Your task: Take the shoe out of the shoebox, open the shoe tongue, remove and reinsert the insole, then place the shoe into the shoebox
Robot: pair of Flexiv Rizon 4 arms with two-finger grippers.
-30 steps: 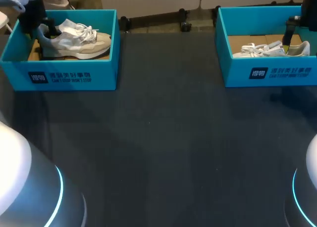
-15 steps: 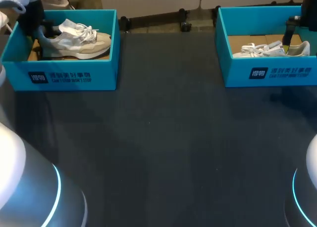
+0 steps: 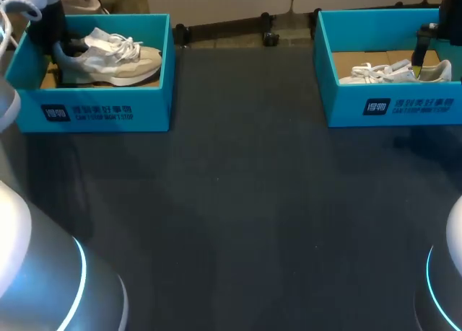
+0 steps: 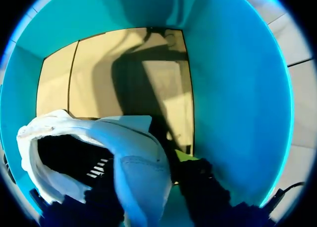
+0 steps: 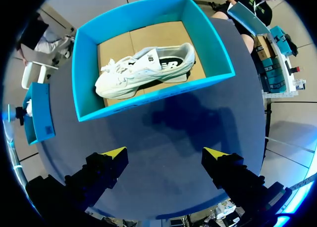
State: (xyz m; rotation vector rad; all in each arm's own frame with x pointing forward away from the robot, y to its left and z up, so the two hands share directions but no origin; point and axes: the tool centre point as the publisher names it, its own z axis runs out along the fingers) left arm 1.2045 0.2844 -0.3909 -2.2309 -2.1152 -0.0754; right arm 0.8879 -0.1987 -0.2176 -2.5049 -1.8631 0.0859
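Note:
A beige and white shoe [image 3: 108, 57] lies in the left teal shoebox [image 3: 101, 111], toe toward the table's middle. My left gripper [image 3: 59, 48] is down in that box at the shoe's heel. In the left wrist view the pale heel [image 4: 141, 167] stands between the dark fingers, one inside the shoe opening and one outside. The left gripper [image 4: 163, 162] is shut on the heel. My right gripper [image 5: 163, 155] hangs wide open and holds nothing, high over the table beside the right shoebox [image 5: 148, 98]. One of its fingers [image 3: 420, 53] shows in the head view.
The right shoebox [image 3: 390, 107] holds a white shoe [image 3: 393, 73], which the right wrist view also shows [image 5: 143, 68]. The left box's teal walls [image 4: 233, 88] and cardboard floor [image 4: 124, 73] close in tightly around my left gripper. Dark table [image 3: 238, 201] lies between the boxes.
My left gripper's fingers have closed in on the shoe's heel, and the left arm has shifted slightly. The right arm and both shoes have stayed where they were.

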